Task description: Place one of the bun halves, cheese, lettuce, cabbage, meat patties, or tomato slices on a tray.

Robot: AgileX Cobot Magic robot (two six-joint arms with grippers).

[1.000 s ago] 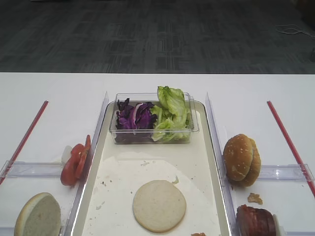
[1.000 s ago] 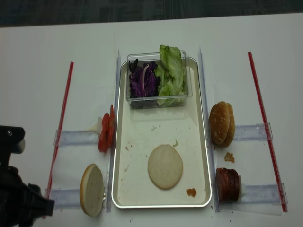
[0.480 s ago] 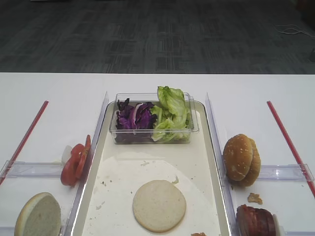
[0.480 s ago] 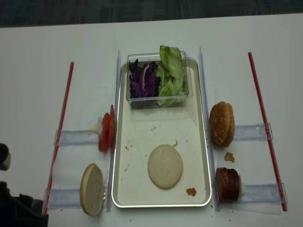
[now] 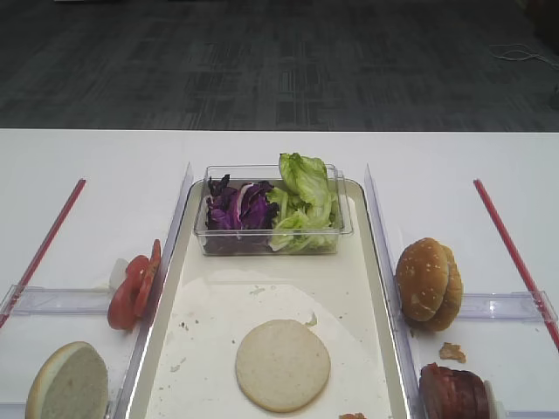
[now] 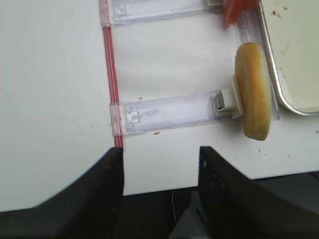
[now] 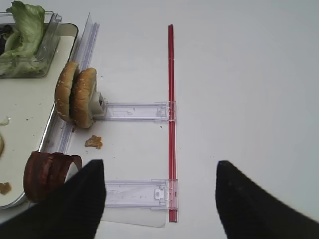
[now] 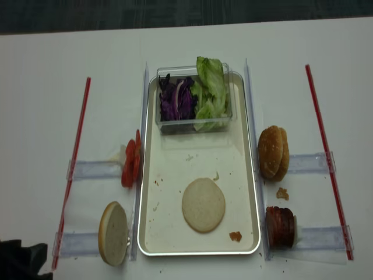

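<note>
A pale bun half (image 8: 203,205) lies flat on the long silvery tray (image 8: 198,160). Another bun half (image 8: 113,233) stands on edge left of the tray; it also shows in the left wrist view (image 6: 254,89). Tomato slices (image 8: 130,163) stand on edge above it. Lettuce (image 8: 211,90) and purple cabbage (image 8: 176,99) fill a clear tub. Meat patties (image 8: 281,227) stand right of the tray. No cheese is in view. My left gripper (image 6: 160,154) is open and empty over the table's front edge. My right gripper (image 7: 158,172) is open and empty, right of the patties (image 7: 47,174).
Two brown speckled buns (image 8: 273,153) stand on edge right of the tray. Clear plastic rails (image 8: 93,170) and red strips (image 8: 73,163) lie on both sides. A crumb (image 8: 282,193) lies by the patties. A dark part of the left arm (image 8: 20,259) shows at the bottom left.
The left arm has drawn back toward the bottom left corner and is almost out of the realsense view. The food and tray have not moved.
</note>
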